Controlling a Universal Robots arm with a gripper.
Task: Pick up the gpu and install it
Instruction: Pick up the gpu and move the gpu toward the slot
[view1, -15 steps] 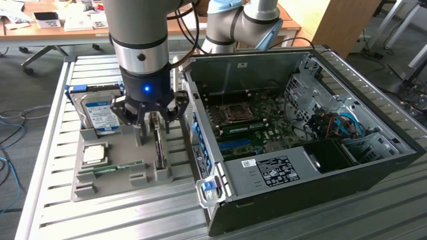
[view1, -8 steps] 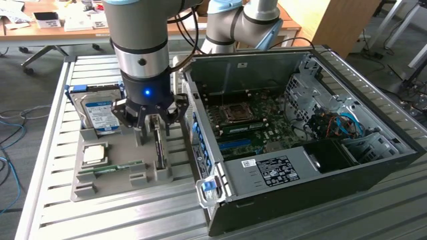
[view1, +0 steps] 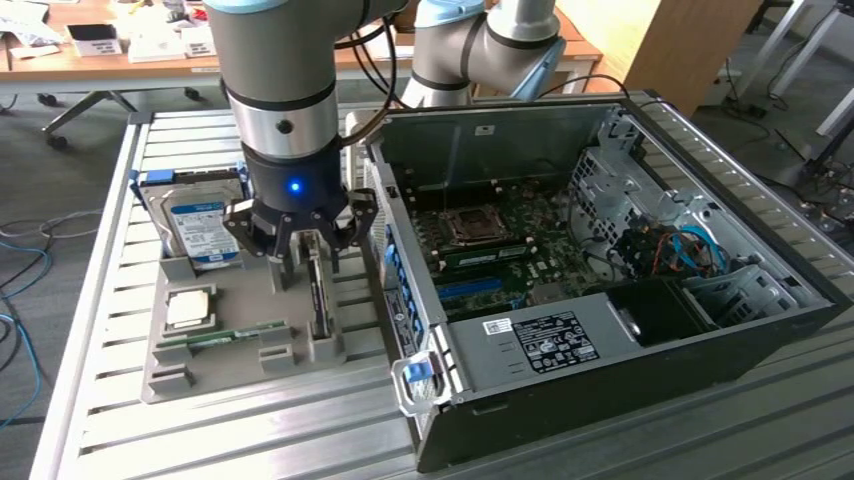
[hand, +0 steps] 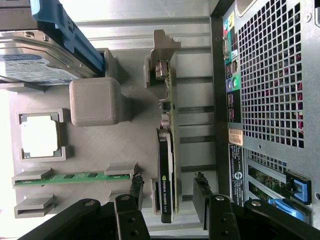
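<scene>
The black two-fingered gripper (view1: 314, 262) was held just above the gpu (hand: 166, 170), a thin dark circuit card with a black fan, which stood on edge in a slot of the grey plastic tray (view1: 240, 350). The jaws were spread wide, one finger on either side of the card, with gaps left on both sides; nothing was grasped. In the exterior view, the tray lay at nine o'clock from the open black computer case (view1: 641, 390), and the silver hard drive (view1: 200, 225) with a blue-white label stood at ten o'clock from the gripper.
</scene>
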